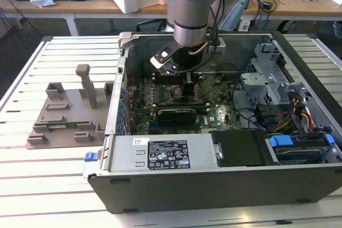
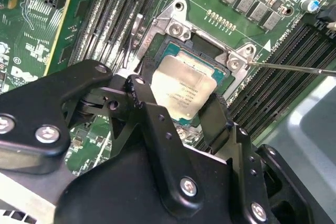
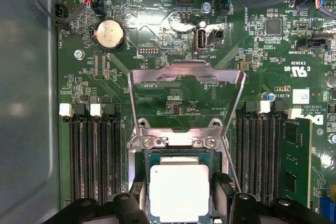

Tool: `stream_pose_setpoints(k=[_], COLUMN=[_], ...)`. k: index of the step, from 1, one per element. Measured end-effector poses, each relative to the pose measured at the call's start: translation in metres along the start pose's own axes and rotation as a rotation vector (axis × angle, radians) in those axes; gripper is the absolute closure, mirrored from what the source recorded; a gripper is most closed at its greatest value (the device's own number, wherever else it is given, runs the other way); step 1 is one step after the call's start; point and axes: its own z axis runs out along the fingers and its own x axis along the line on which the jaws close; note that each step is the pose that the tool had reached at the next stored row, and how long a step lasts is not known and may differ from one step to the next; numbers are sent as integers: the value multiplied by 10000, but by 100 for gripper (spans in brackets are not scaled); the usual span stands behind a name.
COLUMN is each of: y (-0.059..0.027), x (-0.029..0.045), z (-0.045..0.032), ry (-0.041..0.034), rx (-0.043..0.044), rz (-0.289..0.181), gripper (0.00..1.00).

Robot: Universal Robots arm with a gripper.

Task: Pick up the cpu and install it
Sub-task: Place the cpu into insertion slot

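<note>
Gripper [image 2: 176, 98] sits low inside the computer case [image 1: 214, 185], over the motherboard [image 1: 220, 117] and squarely above the socket [image 3: 178, 153]. The cpu [image 3: 179, 190] lies straight below it, centred under it in both wrist views, metal top up. It is in or just over the socket recess; which, I cannot tell. Nor can I tell whether the gripper clamps the cpu or merely straddles it. The chip is square, so it has no long axis; its edges run parallel to the socket frame. Load plate [image 3: 186, 71] stands open, off the recess. In the exterior view, the expansion card [image 1: 176, 115] lies at 6 o'clock from the gripper. The fixture plate [image 1: 59, 126] lies at 9 o'clock, outside the case.
</note>
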Motion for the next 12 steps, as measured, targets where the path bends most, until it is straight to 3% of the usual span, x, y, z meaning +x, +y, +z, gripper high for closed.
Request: stream_pose_setpoints(k=[2,5,7,9,10,12], y=[0,-1,-1,-2,-3,-3], x=[0,-1,7,8,9,13], z=[-5,-137,-170,-240,-282,-337], ry=[-3,1,2,3,3,2], rx=[2,0,0,0,0,0], rz=[1,0,1,0,1,1], gripper=[38,38,38,53,65,71])
